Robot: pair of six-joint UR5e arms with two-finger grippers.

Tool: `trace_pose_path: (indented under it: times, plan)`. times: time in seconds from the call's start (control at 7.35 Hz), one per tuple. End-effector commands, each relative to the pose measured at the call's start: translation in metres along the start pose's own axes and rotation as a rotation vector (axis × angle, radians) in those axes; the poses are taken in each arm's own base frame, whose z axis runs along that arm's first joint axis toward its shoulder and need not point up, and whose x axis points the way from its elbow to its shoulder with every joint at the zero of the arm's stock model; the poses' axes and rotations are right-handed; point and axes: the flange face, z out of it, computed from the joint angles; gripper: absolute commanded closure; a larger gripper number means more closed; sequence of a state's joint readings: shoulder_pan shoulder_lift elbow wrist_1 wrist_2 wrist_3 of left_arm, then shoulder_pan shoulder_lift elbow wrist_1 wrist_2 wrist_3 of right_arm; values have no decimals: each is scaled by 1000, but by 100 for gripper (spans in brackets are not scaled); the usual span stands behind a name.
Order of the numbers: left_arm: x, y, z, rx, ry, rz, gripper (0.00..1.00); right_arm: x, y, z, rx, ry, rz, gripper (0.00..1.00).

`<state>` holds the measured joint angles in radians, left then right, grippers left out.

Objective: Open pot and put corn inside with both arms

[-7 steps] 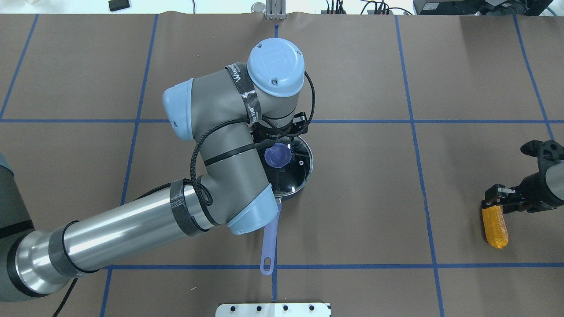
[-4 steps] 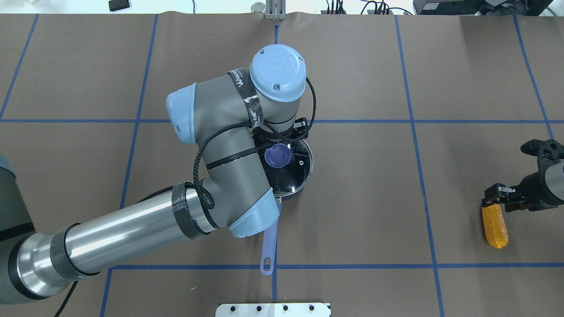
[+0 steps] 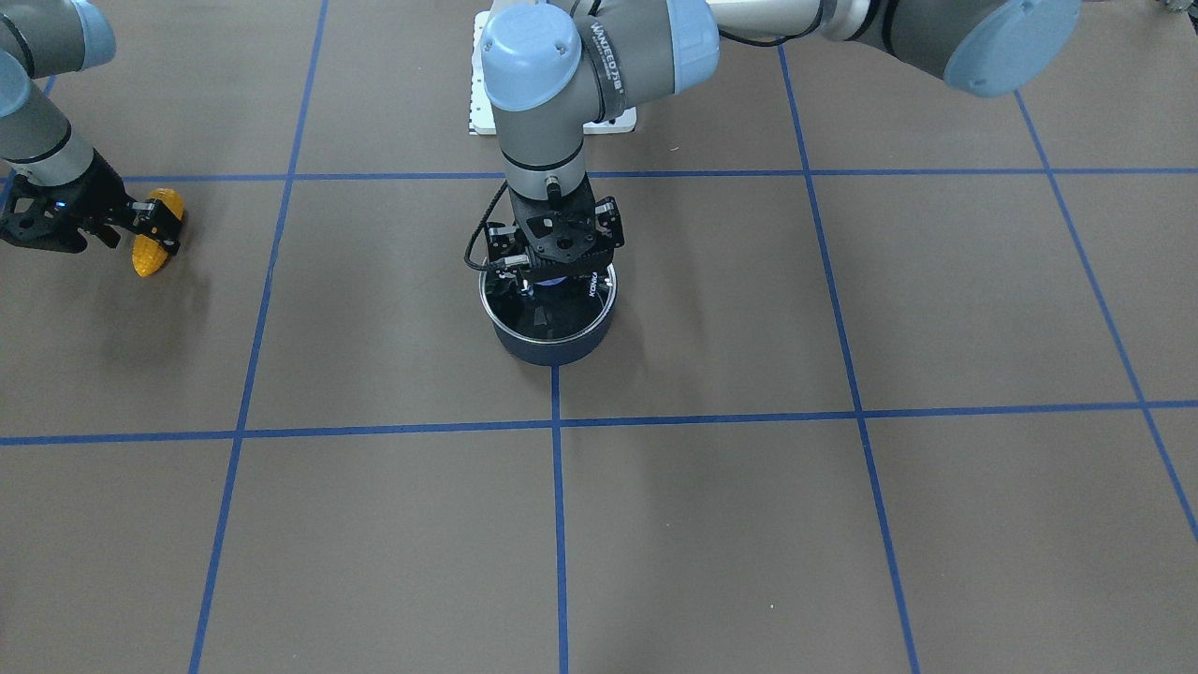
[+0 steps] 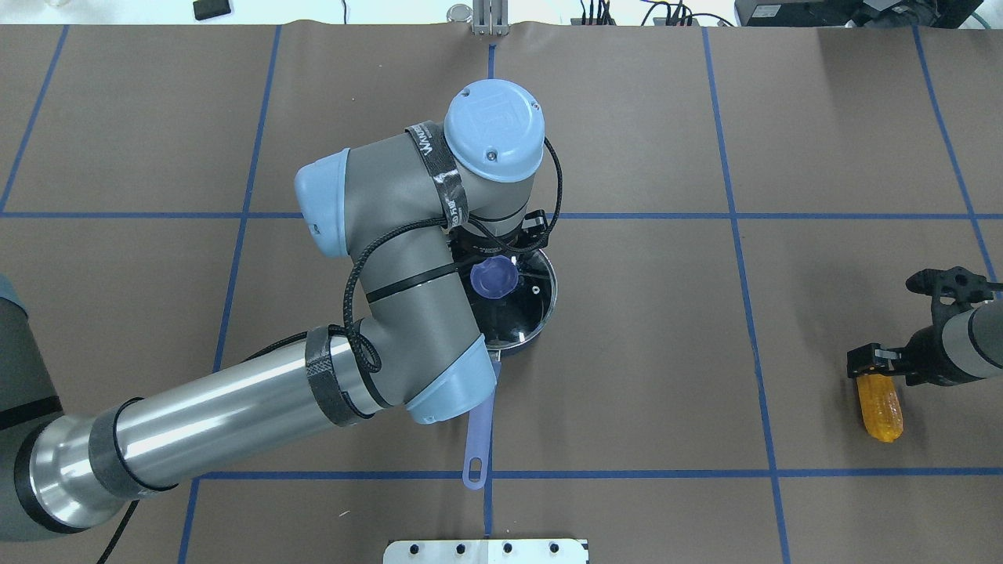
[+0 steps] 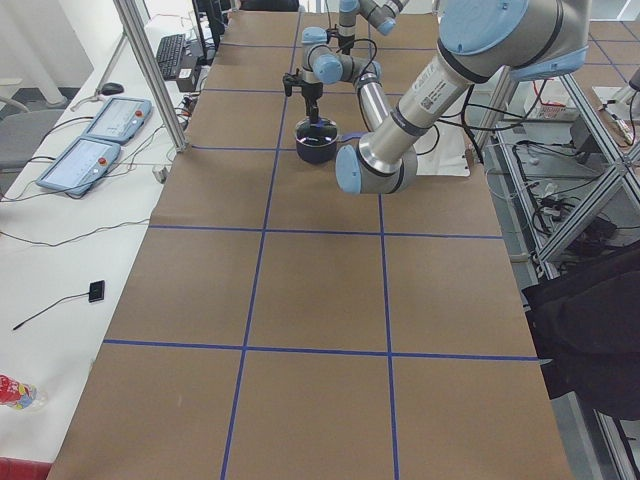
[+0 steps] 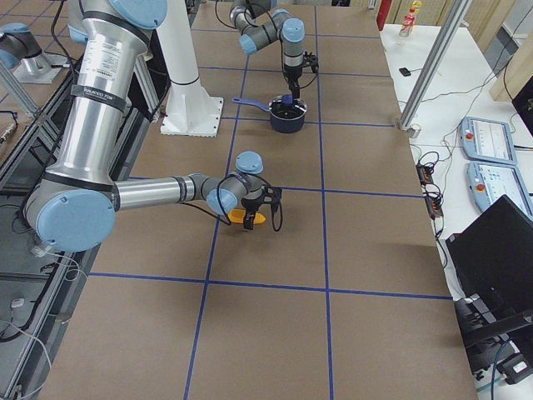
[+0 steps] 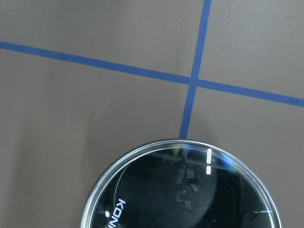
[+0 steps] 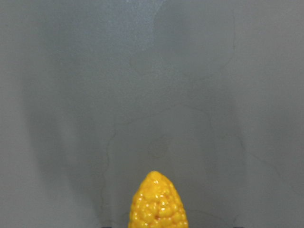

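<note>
The dark navy pot (image 4: 541, 309) stands mid-table with its glass lid (image 7: 190, 190) on and its purple handle (image 4: 478, 439) pointing toward the robot. My left gripper (image 3: 554, 276) points straight down over the lid, its fingers on either side of the purple knob (image 4: 492, 276). I cannot tell whether they press on the knob. The pot also shows in the front view (image 3: 552, 342). My right gripper (image 4: 870, 366) is far to the right, open around the thick end of the yellow corn (image 4: 879, 409). The corn's tip shows in the right wrist view (image 8: 157, 202).
The brown table cover carries a grid of blue tape lines (image 4: 736, 215). A white mounting plate (image 4: 486, 551) sits at the robot-side edge. Cables and devices lie along the far edge (image 4: 666, 16). Brown table surface lies between the pot and the corn.
My left arm shifted slightly and then held still over the lid. My right gripper turned and moved a little left and toward the robot while the corn stayed in place.
</note>
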<state>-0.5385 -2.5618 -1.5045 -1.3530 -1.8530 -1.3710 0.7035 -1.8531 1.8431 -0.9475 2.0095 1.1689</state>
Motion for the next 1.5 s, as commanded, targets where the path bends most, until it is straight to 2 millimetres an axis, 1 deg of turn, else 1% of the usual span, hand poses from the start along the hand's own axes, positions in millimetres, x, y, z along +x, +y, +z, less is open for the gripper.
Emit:
trace_pose_path:
  times: [0.0,0.14,0.27,0.41,0.54,0.68,0.82,0.95,1.09,1.36]
  plan:
    - [0,0,0,-2,1,1,2,-4,1,5,6,8,0,50]
    - [0,0,0,-2,1,1,2,-8,0,5,1,3,-2,64]
    - [-1,0,1,-2,-1,1,2,-10,1,4,-1,-1,-4,64]
    - [-1,0,1,0,-1,1,2,-12,1,1,-1,-9,-6,68]
    - [-1,0,2,-1,-3,0,2,-15,0,-2,-2,-18,-7,69]
    - [-2,0,5,-3,-7,0,2,-15,-5,-17,-11,-49,10,69]
    - [-1,5,8,-8,-9,5,2,-10,-15,-38,-6,-83,42,69]
    - [-1,9,14,-15,-17,24,2,-8,-20,-48,-2,-92,60,69]
    - [1,15,16,-21,-18,33,2,-8,-21,-49,-6,-85,65,69]
    - [2,17,14,-23,-13,37,2,-6,-22,-50,-3,-85,62,69]
